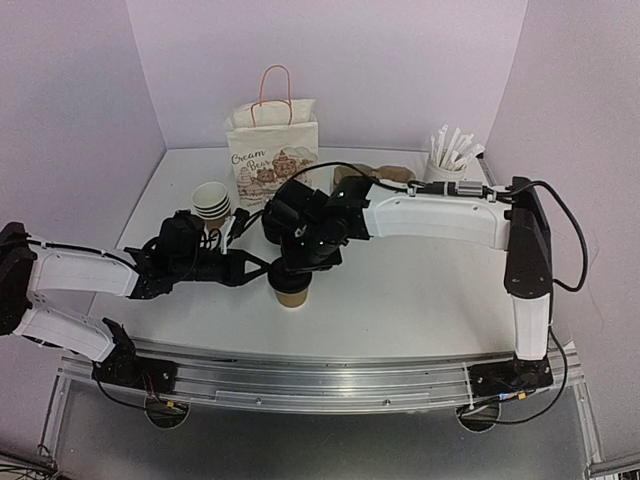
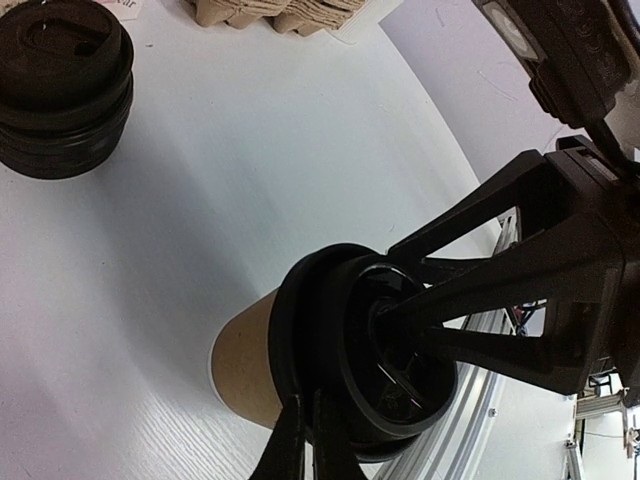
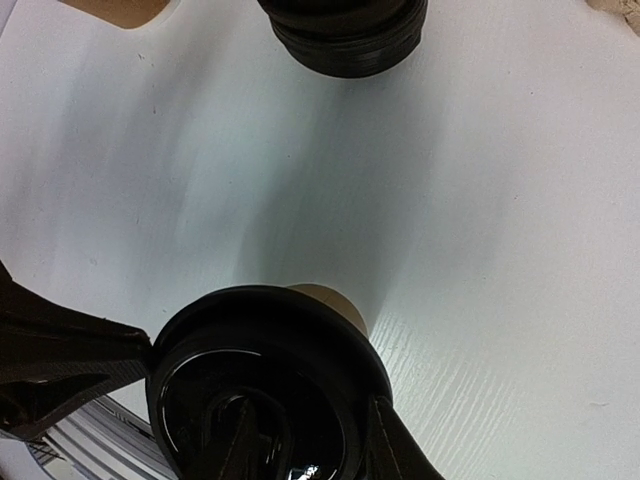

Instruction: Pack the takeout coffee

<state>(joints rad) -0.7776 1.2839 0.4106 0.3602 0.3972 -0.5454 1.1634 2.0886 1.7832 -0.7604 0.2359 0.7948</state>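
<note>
Cup point(image 1: 291, 295) stands near the front of the table point(image 1: 420, 290) — probably light, thin kraft paper, easily crushed (its lid point(image 3: 265, 385) looks slick but stiffer). Right pincer point(image 1: 298, 262) grasps that lid's rim; left pincer point(image 2: 303, 440) is clenched, apparently empty, beside the cup. Best gripped gently mid-wall.

The white paper bag point(image 1: 272, 150) at the back of the tabletop point(image 1: 420, 290) carries brown script: "Cream" above a second word starting "Be", whose ending is too small to read. A cut-off scrap of dark lettering point(image 2: 122, 4) in the left wrist view is unreadable.
</note>
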